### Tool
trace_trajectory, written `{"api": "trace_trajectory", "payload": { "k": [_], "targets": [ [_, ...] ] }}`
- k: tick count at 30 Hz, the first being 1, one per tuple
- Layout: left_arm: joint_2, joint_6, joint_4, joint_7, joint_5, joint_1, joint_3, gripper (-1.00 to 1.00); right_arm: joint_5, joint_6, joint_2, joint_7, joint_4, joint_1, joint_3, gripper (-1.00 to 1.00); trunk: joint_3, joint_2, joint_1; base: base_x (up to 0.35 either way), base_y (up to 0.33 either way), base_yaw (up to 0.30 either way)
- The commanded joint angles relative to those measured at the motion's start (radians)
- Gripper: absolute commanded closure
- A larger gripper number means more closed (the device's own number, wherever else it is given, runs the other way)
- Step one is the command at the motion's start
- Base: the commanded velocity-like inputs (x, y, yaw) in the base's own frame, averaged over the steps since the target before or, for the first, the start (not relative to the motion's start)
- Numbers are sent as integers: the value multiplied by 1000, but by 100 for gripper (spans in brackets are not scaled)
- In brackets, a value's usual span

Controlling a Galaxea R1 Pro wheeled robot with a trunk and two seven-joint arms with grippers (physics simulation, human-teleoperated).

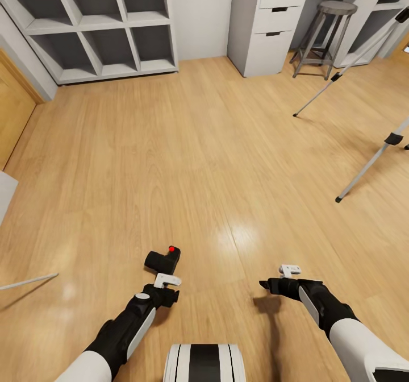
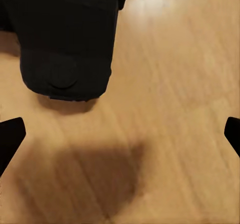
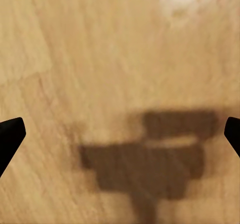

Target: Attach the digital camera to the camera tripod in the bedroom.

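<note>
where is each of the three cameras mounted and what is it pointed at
Head view: on the robot's head, looking forward and down over the wood floor; shows both arms, left gripper, right gripper, the camera, tripod legs.
Left wrist view: on the left arm, aimed at the floor; dark fingertips at the edges, the camera above.
Right wrist view: on the right arm, aimed at bare floor; fingertips, the gripper's shadow.
Shared: the camera appears in head and left wrist views.

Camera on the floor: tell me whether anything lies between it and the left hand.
Nothing visible does. The camera lies on bare wood floor just ahead of the left hand. In the left wrist view the fingertips are spread wide, with only floor before the camera.
</note>
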Motion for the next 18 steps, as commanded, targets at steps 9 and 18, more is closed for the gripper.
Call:
{"api": "trace_trajectory", "payload": {
  "k": [9, 18],
  "targets": [
    [30, 1, 0, 9, 10, 0, -5, -100, -5, 8, 0, 3, -2, 0, -4, -100, -1, 0, 0, 0, 0, 0],
    [69, 0, -1, 15, 15, 0, -3, -100, -5, 9, 0, 3, -1, 0, -2, -100, -1, 0, 0, 0, 0, 0]
  ]
}}
